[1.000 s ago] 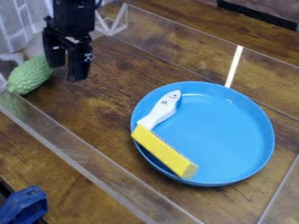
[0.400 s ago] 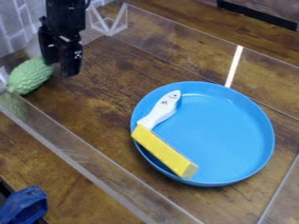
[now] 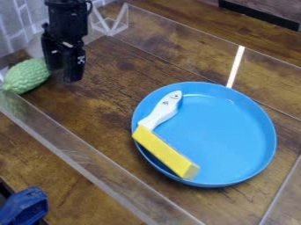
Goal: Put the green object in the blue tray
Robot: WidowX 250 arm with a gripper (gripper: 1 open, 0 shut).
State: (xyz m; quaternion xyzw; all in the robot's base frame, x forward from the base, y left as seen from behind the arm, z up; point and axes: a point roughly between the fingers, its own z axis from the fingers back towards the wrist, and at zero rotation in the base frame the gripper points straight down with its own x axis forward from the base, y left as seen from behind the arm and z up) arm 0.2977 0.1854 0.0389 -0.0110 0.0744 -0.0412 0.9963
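Dark wooden tabletop point(image 3: 129, 132) is seen under a clear sheet, and bare board is left open between the green object point(image 3: 26, 76), at the left edge, and the blue tray point(image 3: 230, 132), well apart at right. Compared with the earlier frame, the gripper point(image 3: 63, 68) is found lower and further left. Its jaws are held apart, just beside the object's right flank; contact cannot be confirmed.

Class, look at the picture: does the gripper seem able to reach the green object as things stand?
Probably yes. The open gripper hangs right beside the green object, with nothing between them; the blue tray and its contents lie well away.
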